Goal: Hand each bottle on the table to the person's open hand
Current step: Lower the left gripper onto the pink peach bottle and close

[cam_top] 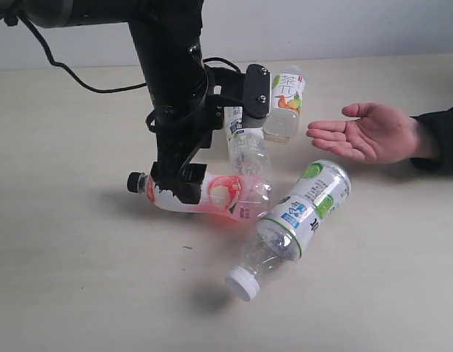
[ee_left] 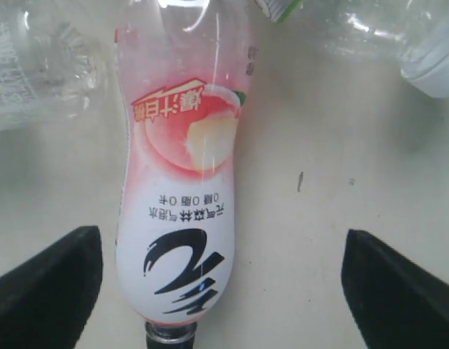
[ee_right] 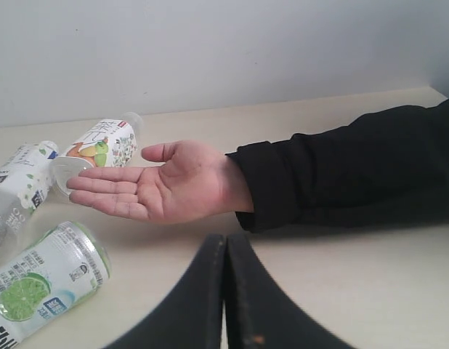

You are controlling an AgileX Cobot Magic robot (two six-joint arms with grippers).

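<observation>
The pink bottle (cam_top: 219,194), where is it lying? – my colleague asks.

On its side on the table (cam_top: 65,279), I answer, with its black cap (cam_top: 135,182) pointing left in the exterior view. My left tool (cam_top: 177,192) sits low over the neck end with its jaws wide, one on each side. In the left wrist view I see bare table between each jaw and the bottle, so it grips nothing.

And the other three?

All on their sides too. The green-labelled bottle (cam_top: 300,216) lies just beside the pink one's base, white cap (cam_top: 242,282) toward the camera. The blue-white labelled bottle (cam_top: 245,143) is partly behind my left arm. The fruit-picture bottle (cam_top: 285,103) is farthest back.

The person?

Their hand (cam_top: 366,132) is open, palm up, to the right of the bottles, in a dark sleeve (ee_right: 341,167).

Your right tool?

My right tool (ee_right: 224,291) is pinched together, facing that hand.
</observation>
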